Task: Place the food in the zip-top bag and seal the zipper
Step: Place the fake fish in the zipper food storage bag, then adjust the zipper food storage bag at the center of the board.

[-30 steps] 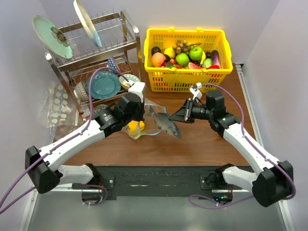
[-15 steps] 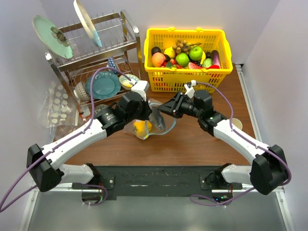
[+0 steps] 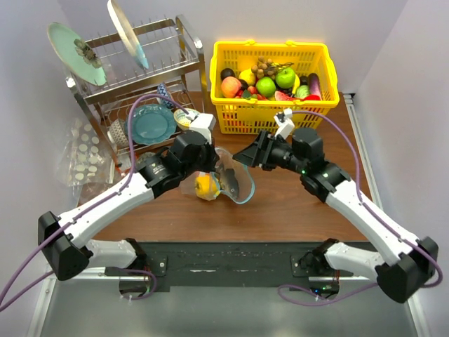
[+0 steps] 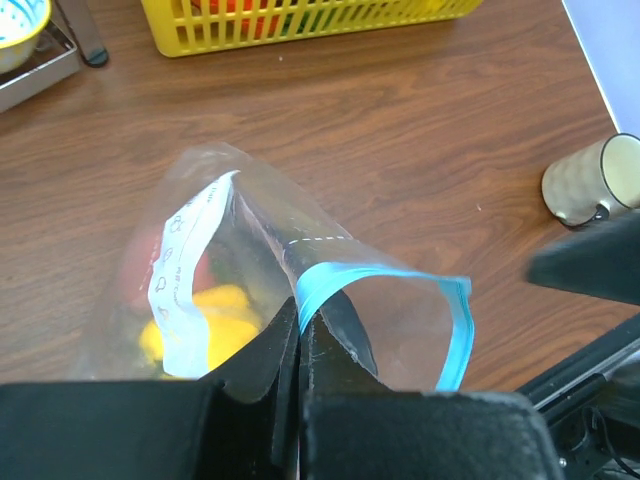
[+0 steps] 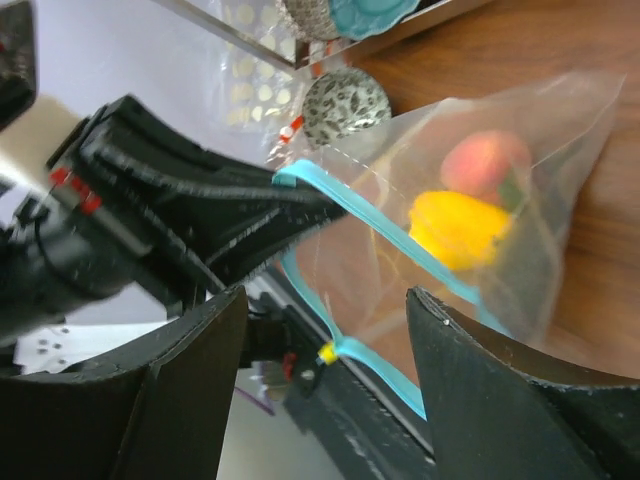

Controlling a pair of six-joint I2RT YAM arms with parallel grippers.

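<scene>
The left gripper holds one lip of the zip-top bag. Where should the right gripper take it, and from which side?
Probably the free side of the teal zipper, opposite the left gripper. It bows out as an open loop, a thin edge. The open right gripper faces that mouth, so come in from the right.

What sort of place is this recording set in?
Likely a staged kitchen setup in a lab: a metal dish rack with plates, a yellow basket of toy fruit, all on a wooden table.
</scene>
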